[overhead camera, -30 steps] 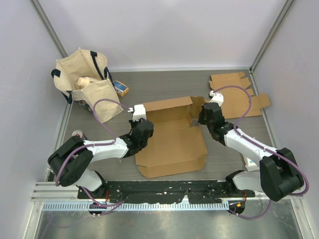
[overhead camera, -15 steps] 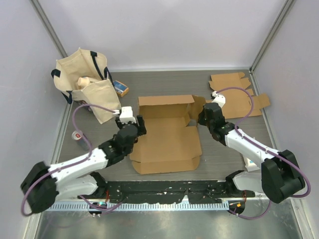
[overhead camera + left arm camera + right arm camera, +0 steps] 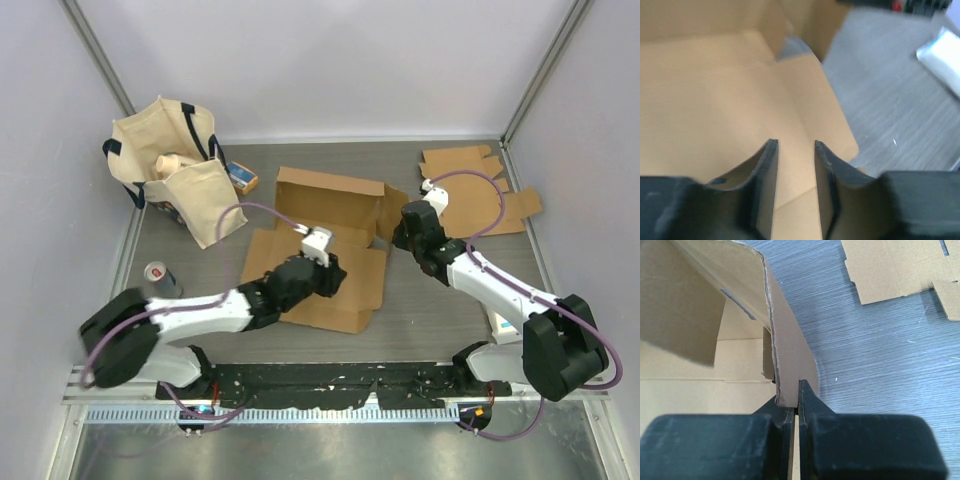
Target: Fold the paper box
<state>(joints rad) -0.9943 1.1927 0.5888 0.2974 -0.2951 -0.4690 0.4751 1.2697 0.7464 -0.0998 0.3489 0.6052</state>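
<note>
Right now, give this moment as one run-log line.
left end effector: open above paper box | right end effector: shut on its wall | fold: unfinished

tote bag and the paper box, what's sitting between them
A small blue and orange carton lies on the table between the tote bag and the paper box. The top external view shows it.

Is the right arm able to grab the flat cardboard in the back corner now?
Probably not yet. Its fingers are pinched on the box wall. The flat cardboard lies close by across bare table, so it must let go first.
</note>
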